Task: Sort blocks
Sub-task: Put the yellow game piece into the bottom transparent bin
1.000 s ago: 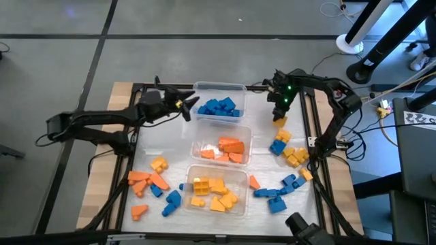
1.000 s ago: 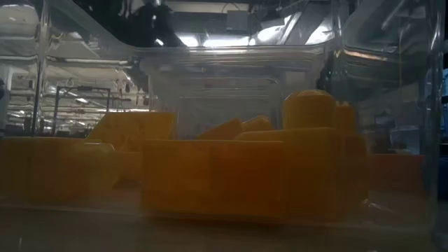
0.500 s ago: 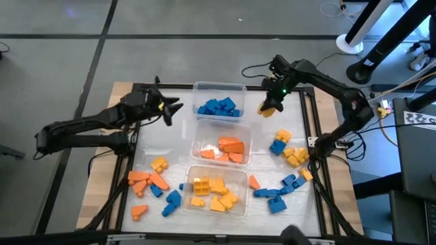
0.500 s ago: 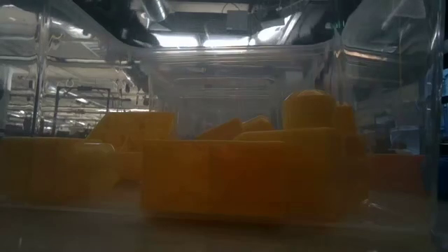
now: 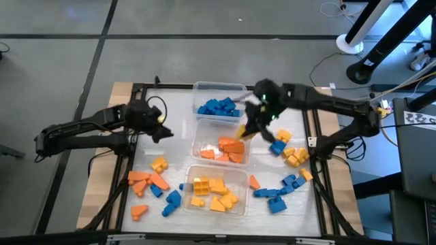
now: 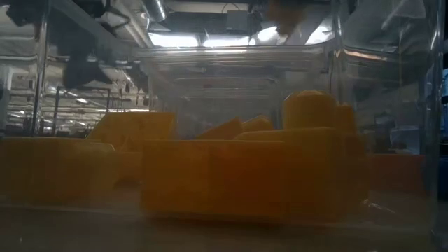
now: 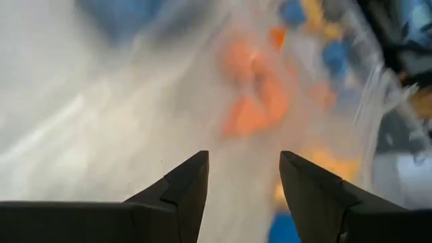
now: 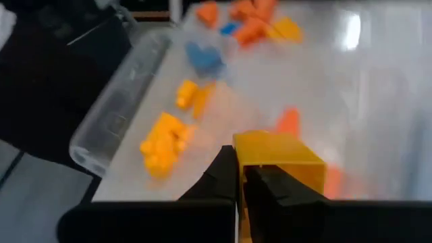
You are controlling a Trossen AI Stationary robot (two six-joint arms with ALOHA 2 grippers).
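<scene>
Three clear tubs stand in a row down the table's middle: the far tub has blue blocks, the middle tub orange ones, the near tub yellow ones. My right gripper hangs over the middle tub's far right corner, shut on a yellow block. My left gripper is open with nothing between its fingers, above bare table left of the middle tub, where the high view shows that gripper. Loose blocks lie at near left, more loose blocks at right. My right gripper pinches the yellow block at its near lower edge between its two fingertips. The fingers slant down toward the table's left and near side. The block is lifted clear, above the tubs; the exact part gripped is hidden by the fingers.
Black frame rails run along both sides of the table. The near tub's wall fills the low view, with yellow blocks behind it. Bare tabletop lies left of the far tub.
My right gripper has swung up and toward the table's left and near side with the yellow block, from the far right corner to above the middle tub, rolling as it went. My left gripper has drawn back from the far tub toward the left and near side, tipping down, still open.
</scene>
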